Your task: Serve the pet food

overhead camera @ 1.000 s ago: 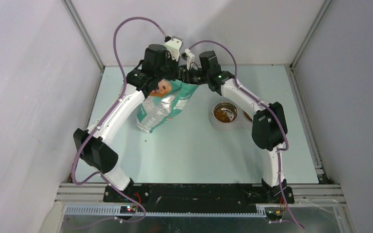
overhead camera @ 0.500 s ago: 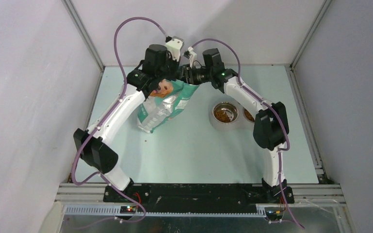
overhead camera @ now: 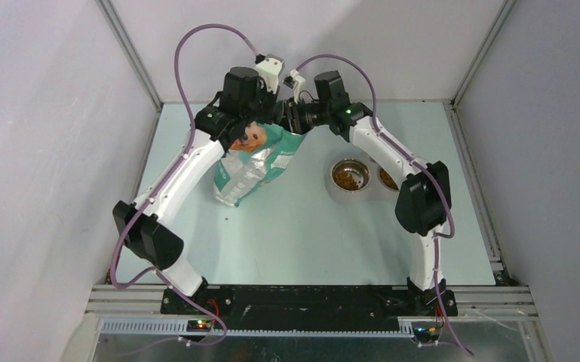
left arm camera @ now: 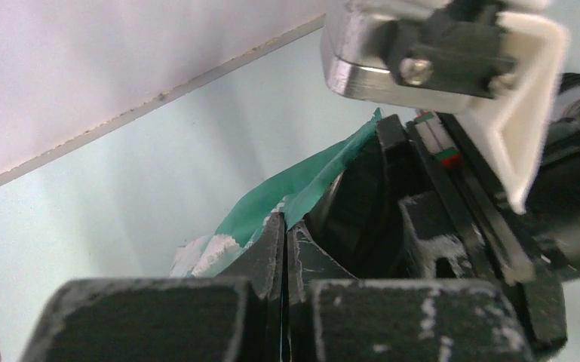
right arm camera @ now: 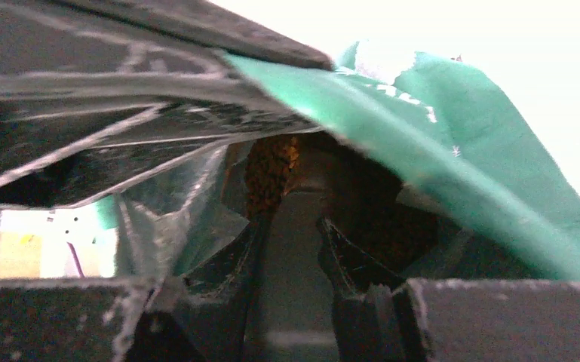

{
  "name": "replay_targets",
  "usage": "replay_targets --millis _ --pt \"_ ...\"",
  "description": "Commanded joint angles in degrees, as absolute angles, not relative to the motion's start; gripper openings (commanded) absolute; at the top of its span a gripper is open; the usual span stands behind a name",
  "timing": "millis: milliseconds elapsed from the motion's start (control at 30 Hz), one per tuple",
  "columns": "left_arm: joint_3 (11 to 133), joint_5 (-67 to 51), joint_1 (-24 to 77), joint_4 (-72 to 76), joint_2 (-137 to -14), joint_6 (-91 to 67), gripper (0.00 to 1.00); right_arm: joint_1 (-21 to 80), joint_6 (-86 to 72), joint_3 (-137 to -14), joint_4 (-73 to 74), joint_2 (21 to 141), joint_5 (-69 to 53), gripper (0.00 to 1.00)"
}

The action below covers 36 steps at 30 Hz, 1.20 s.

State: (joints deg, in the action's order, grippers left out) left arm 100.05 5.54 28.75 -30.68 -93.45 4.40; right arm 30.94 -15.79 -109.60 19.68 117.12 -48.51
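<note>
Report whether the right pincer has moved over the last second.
Yes, slightly: the right pincer has shifted toward the back wall, away from the round steel bowl.

Robotics lab test cell, not a lived-in room. Enclosure of plain white panels (overhead camera: 38, 151) at left, top and right of the overhead view, joined by bare aluminium profile posts (overhead camera: 130, 53) running in from the upper corners. Pale green table (overhead camera: 302, 241) fills the centre, framed by the same metal rail. Two white-and-black arms, left arm (overhead camera: 188, 170) and right arm (overhead camera: 415, 196), bolted to a black base plate (overhead camera: 309, 299) at the bottom edge. Purple cables (overhead camera: 196, 34) loop loose overhead; slotted cable duct (overhead camera: 309, 326) and lit circuit boards along the bottom. Staged props: teal bag (overhead camera: 260, 162), steel bowls (overhead camera: 330, 181) holding pet food (overhead camera: 349, 177).
</note>
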Motion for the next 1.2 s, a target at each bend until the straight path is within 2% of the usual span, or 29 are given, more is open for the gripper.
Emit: replay_targets --millis 0,200,400,600,900,1167 --pt "103.16 8.8 27.47 -30.37 -92.15 4.39 0.0 32.12 -13.3 -113.63 22.55 110.78 -48.13 0.0" --pt "103.01 9.0 27.51 -30.75 -92.02 4.68 0.0 30.27 -17.72 -113.81 18.98 111.01 -51.95 0.0" --pt "102.6 9.73 27.51 -31.6 -91.79 5.8 0.0 25.17 -33.65 -113.8 8.76 112.68 -57.48 0.0" --pt "104.8 10.91 27.76 -35.05 -91.54 8.24 0.0 21.73 -50.59 -113.66 -6.37 114.33 -57.85 0.0" --pt "106.15 12.44 28.39 -36.65 -90.59 13.45 0.0 18.01 -63.47 -108.87 -12.65 114.56 -54.57 0.0" --pt "105.76 14.63 28.39 -35.7 -90.01 15.62 0.0 15.9 -67.73 -108.09 -12.07 115.2 -55.7 0.0"
